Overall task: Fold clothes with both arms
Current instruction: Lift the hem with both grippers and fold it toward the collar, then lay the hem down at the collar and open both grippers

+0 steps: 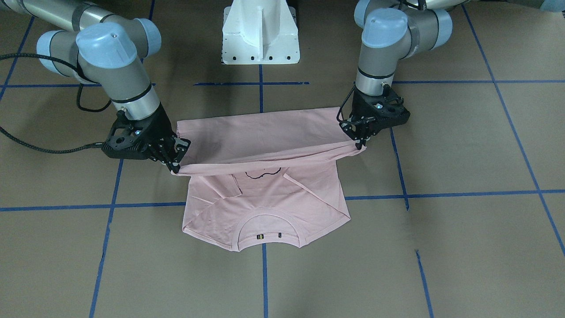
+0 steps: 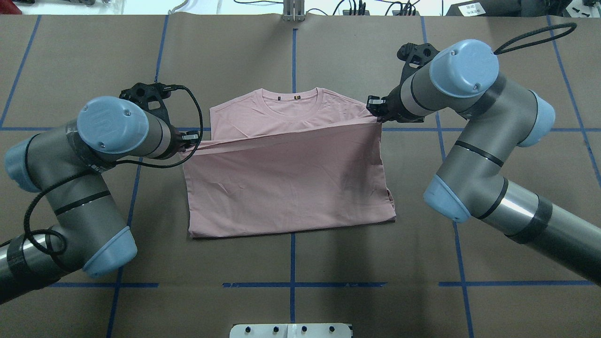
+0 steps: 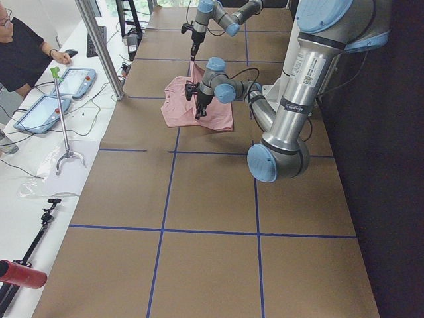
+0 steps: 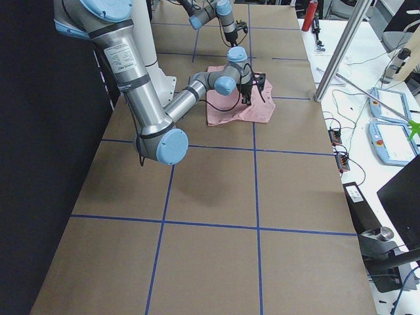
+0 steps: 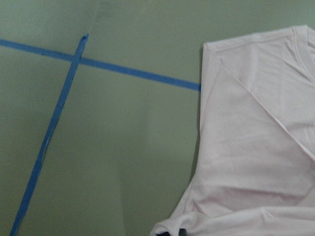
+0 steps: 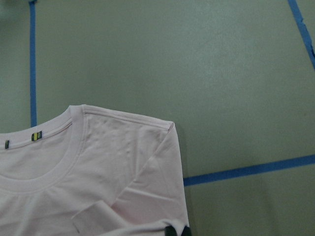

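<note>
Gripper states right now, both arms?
Left gripper: closed, holding the shirt by its lifted edge.
Right gripper: closed, holding the same edge.

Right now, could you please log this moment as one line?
mid-fold; left claw: shut on T-shirt; right claw: shut on T-shirt; held edge raised

Even, bright light from above covers the table (image 2: 328, 263), leaving only soft shadow under the lifted fold of the T-shirt (image 1: 265, 207). Both wrist views are dimmer, green-tinted and slightly soft. Beyond the far edge the overhead view blows out white.
</note>
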Tool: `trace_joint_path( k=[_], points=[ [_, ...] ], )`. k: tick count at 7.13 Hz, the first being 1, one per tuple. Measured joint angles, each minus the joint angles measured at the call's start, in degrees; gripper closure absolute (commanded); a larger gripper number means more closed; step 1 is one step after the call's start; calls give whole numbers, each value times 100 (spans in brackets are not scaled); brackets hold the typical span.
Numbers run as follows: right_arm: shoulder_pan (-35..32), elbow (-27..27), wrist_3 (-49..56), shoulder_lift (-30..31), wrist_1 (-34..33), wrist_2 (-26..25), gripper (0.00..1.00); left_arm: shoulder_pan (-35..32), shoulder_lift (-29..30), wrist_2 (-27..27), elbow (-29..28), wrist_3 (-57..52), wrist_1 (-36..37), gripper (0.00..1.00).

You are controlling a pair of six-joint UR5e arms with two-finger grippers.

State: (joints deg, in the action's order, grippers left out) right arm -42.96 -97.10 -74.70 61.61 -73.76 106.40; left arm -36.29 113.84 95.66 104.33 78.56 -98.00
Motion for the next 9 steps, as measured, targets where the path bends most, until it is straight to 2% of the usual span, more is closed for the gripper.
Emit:
trace_joint_path(
  k=[2,5,7,9],
  points=[
    [-134,697,0,-172,628,-12,100,-237,270,-3,-644,-53,-437,100],
    [-243,1515,9,-737,795,-44,100,-395,738,-4,-1234,-52,-562,100],
    [-269,1812,15,-864,804,-111,100,-425,903,-10,-1600,-42,-777,100],
    [-251,1885,16,-875,812,-134,100,-431,934,-11,-1760,-36,-927,100]
  ],
)
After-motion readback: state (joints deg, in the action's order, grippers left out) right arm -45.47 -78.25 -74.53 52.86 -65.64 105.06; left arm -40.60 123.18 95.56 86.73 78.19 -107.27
